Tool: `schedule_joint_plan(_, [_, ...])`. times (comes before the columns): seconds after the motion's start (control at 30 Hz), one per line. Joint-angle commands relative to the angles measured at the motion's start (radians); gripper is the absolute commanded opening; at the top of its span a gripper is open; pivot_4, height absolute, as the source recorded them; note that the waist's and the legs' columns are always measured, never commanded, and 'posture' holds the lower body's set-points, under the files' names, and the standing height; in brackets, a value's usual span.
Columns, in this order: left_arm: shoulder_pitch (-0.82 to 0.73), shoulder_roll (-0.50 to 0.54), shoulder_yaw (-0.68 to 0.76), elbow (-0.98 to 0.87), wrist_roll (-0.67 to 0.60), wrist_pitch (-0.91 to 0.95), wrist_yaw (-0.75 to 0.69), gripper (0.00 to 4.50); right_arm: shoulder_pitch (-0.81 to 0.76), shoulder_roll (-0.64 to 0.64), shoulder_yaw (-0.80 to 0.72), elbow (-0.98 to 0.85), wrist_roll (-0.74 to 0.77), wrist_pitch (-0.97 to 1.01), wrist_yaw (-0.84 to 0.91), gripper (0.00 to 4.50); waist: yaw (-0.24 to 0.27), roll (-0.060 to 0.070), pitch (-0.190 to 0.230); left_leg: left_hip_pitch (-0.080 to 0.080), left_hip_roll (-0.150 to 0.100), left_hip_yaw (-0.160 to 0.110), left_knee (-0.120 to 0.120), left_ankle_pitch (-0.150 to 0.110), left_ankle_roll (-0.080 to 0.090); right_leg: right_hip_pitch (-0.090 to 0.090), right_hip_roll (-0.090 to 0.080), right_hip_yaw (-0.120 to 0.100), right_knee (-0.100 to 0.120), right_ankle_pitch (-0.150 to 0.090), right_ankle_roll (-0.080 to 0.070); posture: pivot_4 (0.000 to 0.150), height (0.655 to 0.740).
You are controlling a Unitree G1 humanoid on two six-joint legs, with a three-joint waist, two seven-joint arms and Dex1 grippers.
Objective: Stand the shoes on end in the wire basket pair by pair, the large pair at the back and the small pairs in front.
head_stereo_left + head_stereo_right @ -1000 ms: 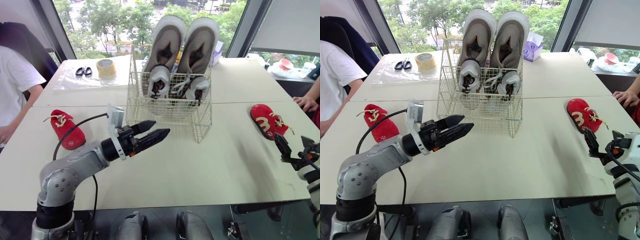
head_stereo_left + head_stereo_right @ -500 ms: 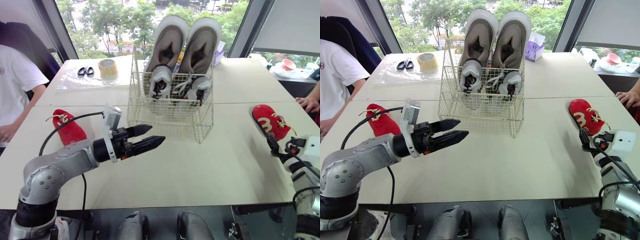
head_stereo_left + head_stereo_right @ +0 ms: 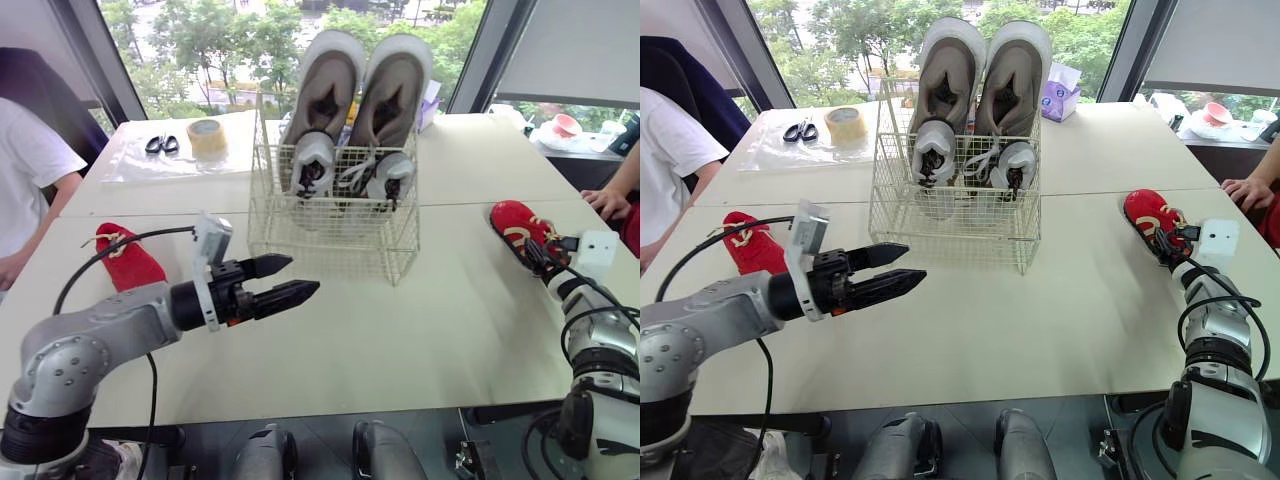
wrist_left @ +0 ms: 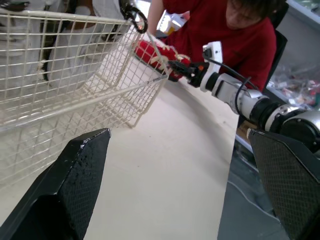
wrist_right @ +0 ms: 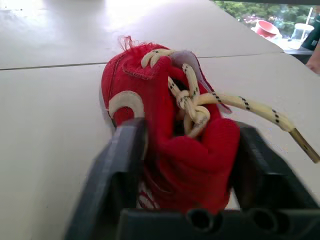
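The wire basket stands mid-table with a large grey pair upright at its back and a small white-grey pair in front of them. One red small shoe lies at the table's left side. The other red shoe lies at the right, and my right gripper is shut on its heel end; its fingers press both sides of the red fabric. My left gripper hovers open over the table in front of the basket, holding nothing.
Tape roll and scissors lie on plastic sheet at the far left. A tissue box sits behind the basket. A person in white sits at left; another person's hand rests at the right edge.
My right gripper has reached forward to the right-hand red shoe and closed around it. My left arm has drawn slightly back to the left, still open.
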Motion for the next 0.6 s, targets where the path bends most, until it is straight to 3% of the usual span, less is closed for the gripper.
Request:
schedule_joint_plan(0.03, [-0.025, 0.072, 0.077, 0.003, 0.007, 0.002, 0.079, 4.5, -0.007, -0.006, 0.002, -0.018, 0.006, -0.028, 0.008, 0.75, 0.0, 0.0, 0.0, 0.0, 0.0, 0.0, 0.0, 0.0, 0.0, 0.0, 0.0, 0.0, 0.0, 0.0, 0.0, 0.15, 0.74])
schedule_joint_plan(0.07, [-0.048, 0.101, 0.105, 0.032, 0.008, 0.001, 0.098, 4.5, -0.003, -0.004, -0.007, -0.059, 0.017, -0.042, 0.0, 0.41, 0.001, 0.0, 0.0, 0.001, 0.0, 0.0, 0.0, 0.0, 0.0, 0.0, 0.0, 0.0, 0.0, 0.0, 0.0, 0.15, 0.74])
schedule_joint_plan(0.23, [-0.221, 0.091, 0.243, 0.31, -0.301, -0.06, 0.072, 4.5, -0.042, -0.012, -0.087, -0.466, 0.121, -0.007, -0.091, 0.41, 0.005, 0.006, 0.003, -0.002, 0.0, 0.001, 0.0, 0.001, -0.001, -0.003, -0.001, 0.0, 0.001, 0.001, 0.001, 0.15, 0.74])
schedule_joint_plan(0.37, [-0.378, 0.064, 0.255, 0.449, -0.367, -0.101, 0.126, 4.5, -0.17, -0.058, -0.039, -0.753, 0.198, 0.116, -0.057, 0.41, 0.005, 0.006, 0.003, -0.003, -0.001, 0.001, 0.0, 0.001, -0.002, -0.006, -0.002, 0.0, 0.006, 0.001, 0.005, 0.15, 0.74])
schedule_joint_plan(0.6, [-0.643, 0.045, 0.224, 0.622, -0.417, -0.073, 0.111, 4.5, -0.455, -0.172, 0.144, -1.05, 0.379, 0.361, 0.236, 0.41, 0.006, 0.004, 0.003, -0.001, 0.0, 0.001, -0.001, 0.0, -0.001, -0.006, -0.001, 0.0, 0.01, 0.0, 0.005, 0.15, 0.74])
